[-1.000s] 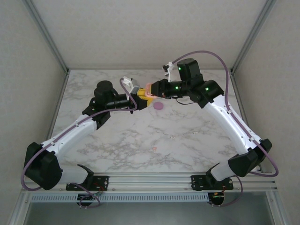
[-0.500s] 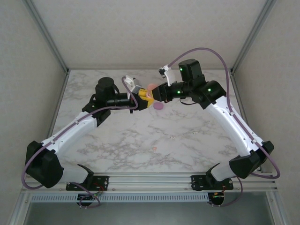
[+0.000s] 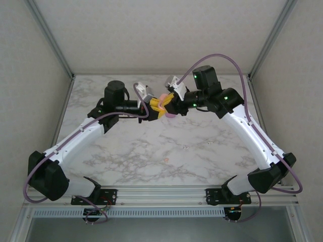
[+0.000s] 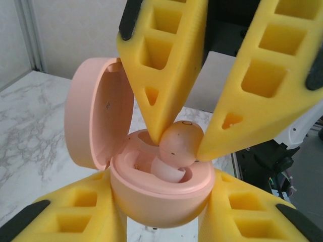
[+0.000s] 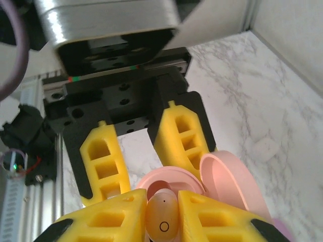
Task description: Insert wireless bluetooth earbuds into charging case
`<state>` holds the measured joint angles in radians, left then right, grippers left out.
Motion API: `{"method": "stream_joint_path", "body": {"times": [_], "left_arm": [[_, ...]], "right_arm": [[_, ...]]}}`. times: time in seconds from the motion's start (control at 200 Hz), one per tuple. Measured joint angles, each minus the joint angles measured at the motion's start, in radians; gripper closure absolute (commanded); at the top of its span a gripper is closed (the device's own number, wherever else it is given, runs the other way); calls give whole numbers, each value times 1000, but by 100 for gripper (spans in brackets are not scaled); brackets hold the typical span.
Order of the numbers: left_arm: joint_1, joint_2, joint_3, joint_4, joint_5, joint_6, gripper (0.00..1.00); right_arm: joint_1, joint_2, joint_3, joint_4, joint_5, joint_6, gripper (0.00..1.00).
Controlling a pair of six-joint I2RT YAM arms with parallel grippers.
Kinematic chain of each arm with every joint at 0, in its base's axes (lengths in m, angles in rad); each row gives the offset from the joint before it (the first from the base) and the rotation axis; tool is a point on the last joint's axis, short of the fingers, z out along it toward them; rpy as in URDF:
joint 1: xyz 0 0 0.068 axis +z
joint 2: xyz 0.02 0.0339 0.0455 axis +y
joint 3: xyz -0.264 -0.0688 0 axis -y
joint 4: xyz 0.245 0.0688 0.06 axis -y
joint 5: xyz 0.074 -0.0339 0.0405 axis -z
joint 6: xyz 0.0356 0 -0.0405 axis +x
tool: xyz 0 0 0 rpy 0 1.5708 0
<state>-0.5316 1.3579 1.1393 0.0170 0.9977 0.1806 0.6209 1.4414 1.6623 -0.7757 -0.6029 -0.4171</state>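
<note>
Having swung right gripper point(image 3: 168, 103) left, toward left gripper point(image 3: 154, 107) clamping open pink case point(image 4: 161, 201). Pinching probably light, slippery pink-orange earbud point(image 4: 181, 143) by sides, seating into case.

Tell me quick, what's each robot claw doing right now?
Left gripper: shut on the pink case, whose lid is open.
Right gripper: shut on a pink earbud, right at the case's opening.
</note>
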Motion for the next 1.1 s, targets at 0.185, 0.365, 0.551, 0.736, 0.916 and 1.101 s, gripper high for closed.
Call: {"method": "stream_joint_path", "body": {"times": [0.185, 0.365, 0.551, 0.736, 0.916, 1.101], "left_arm": [[0, 0, 10, -29, 23, 32, 75], [0, 0, 11, -58, 31, 58, 75], [0, 0, 11, -98, 28, 86, 75], [0, 12, 11, -126, 14, 94, 75], [4, 17, 12, -126, 7, 93, 75], [5, 17, 12, -122, -4, 93, 75]], "right_arm": [[2, 0, -2, -14, -38, -169, 76], [2, 1, -2, -46, -56, -349, 76], [2, 16, -2, -73, -56, -485, 73], [2, 53, 27, -117, -54, -561, 71], [4, 67, 38, -127, -54, -589, 62], [6, 64, 38, -125, -54, -592, 52]]}}
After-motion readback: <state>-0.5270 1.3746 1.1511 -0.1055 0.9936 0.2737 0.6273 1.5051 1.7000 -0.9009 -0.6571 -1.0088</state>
